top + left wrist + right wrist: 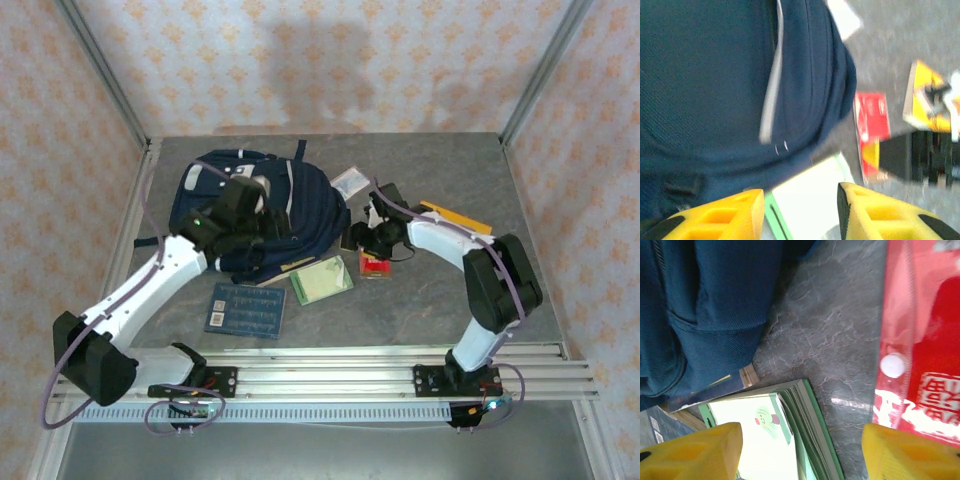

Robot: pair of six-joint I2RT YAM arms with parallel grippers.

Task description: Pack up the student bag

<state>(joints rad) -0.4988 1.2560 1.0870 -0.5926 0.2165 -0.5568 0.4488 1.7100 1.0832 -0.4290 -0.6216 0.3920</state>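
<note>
I see the student bag point(310, 200) lying flat, long axis roughly left-right, contents hidden. Left gripper point(800, 200) and right gripper point(801, 437) gape empty.

My right gripper point(802, 452) hangs with its jaws spread wide and nothing gripped. Between the yellow fingers point(695, 450) I see a green notebook point(767, 440) with a cartoon figure on its pale cover. Ahead of the right finger lies a red pouch point(925, 330) with a white snap button point(893, 365). Ahead to the left, the student bag point(715, 290) rests on the grey table point(835, 330).
</note>
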